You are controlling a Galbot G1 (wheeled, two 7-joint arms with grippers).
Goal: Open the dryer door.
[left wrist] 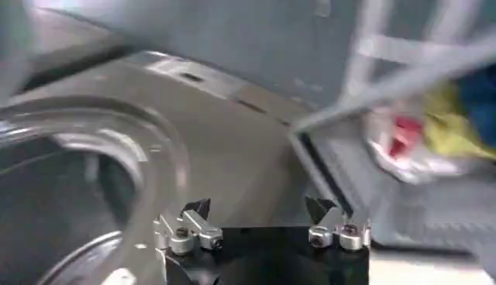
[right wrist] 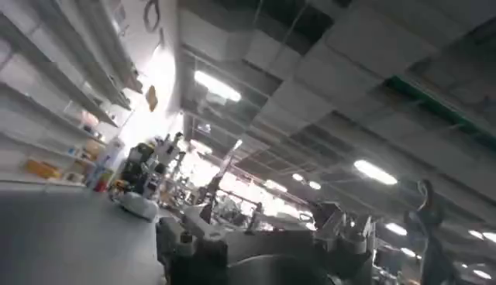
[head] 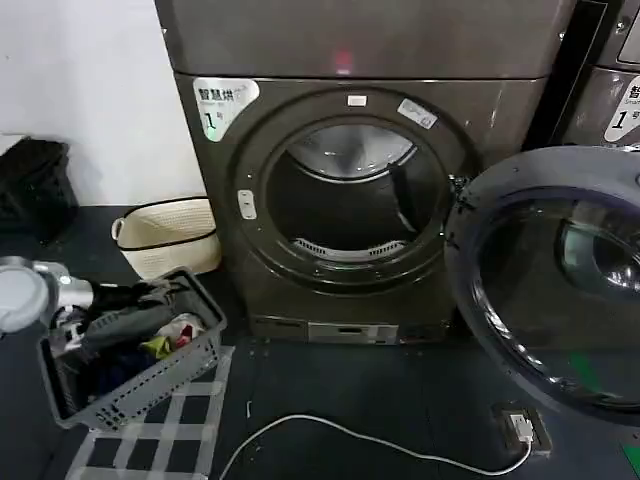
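I see the dryer door [head: 555, 285] swung wide open on the right of the machine, its grey plastic inner side and dark tinted glass centre facing me, near the front of the scene. The dryer [head: 350, 200] itself stands behind with its round drum mouth bare. My left tool [left wrist: 263, 221] sits low on the left, beside the grey laundry basket [head: 130, 360] full of clothes; its fingers [left wrist: 198, 209] stand spread apart with nothing between them. My right tool [right wrist: 263, 232] seems to point up toward a ceiling, and whether it is parted or closed I cannot tell. A white cable [head: 350, 435] lies on the floor.
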